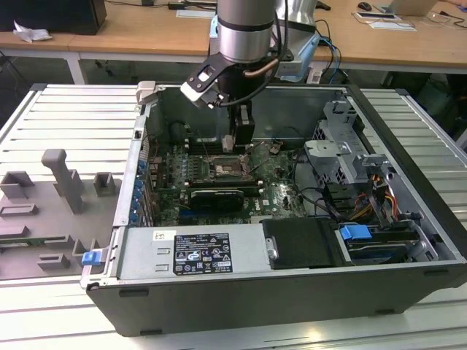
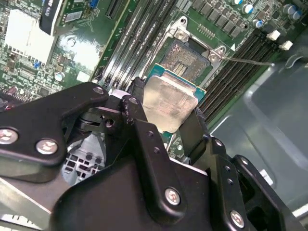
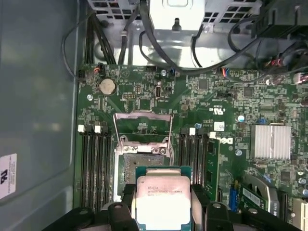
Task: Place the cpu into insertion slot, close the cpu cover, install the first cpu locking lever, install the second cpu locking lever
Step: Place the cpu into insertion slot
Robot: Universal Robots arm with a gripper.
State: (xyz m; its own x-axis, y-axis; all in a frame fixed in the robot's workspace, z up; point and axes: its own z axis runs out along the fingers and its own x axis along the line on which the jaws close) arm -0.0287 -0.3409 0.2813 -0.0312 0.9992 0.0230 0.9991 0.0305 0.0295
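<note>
Cpu (image 3: 163, 207), small flat square pale silver-faced chip, is clamped in black gripper (image 3: 163, 196) above black-rimmed square insertion slot (image 3: 138, 166), mid green motherboard (image 3: 144, 91); tilted or misaligned lowering is judged liable to bend socket contacts

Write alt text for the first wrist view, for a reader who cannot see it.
The gripper, jaws shut on the cpu, holds it close to the uncovered insertion slot, not yet seated. The cpu cover is flipped open beyond the slot.
</note>
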